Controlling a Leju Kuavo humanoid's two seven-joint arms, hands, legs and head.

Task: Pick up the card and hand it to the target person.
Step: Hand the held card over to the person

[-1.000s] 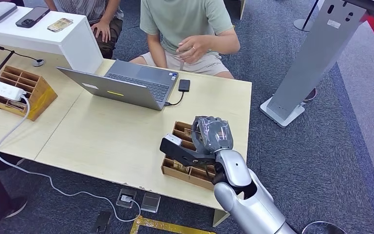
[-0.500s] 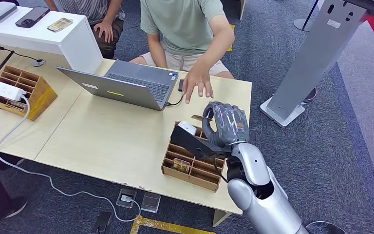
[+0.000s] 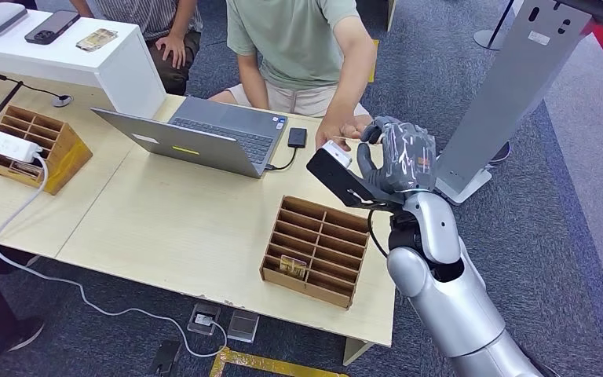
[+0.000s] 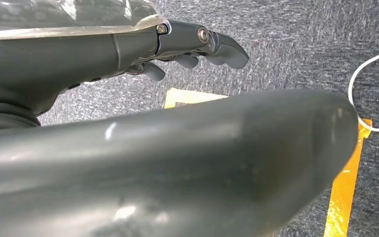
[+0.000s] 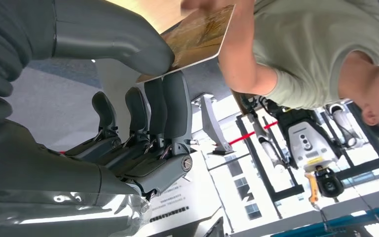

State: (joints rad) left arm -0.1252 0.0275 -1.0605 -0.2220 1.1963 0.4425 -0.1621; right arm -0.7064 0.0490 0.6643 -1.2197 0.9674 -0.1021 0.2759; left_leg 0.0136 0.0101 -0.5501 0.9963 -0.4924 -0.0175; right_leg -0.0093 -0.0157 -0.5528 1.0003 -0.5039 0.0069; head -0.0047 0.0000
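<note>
In the right wrist view my right hand (image 5: 143,84) pinches a brown-and-gold card (image 5: 202,32) between its thumb and fingers. A person's hand (image 5: 205,5) touches the card's far edge. In the head view my right hand (image 3: 396,161) is raised over the table's far right corner, right against the hand (image 3: 344,129) of the seated person in the green shirt (image 3: 298,39). My left hand (image 4: 192,49) hangs over the carpet, fingers loosely extended, holding nothing.
A wooden divider box (image 3: 314,251) with another card (image 3: 293,265) in a slot sits near the table's front edge. An open laptop (image 3: 204,137) and a small black device (image 3: 297,137) lie behind it. A second wooden box (image 3: 35,145) stands at the left, a grey stand (image 3: 510,94) at the right.
My right hand rose from the divider box with the card and swung toward the person. The person's hand came out and now meets the card.
</note>
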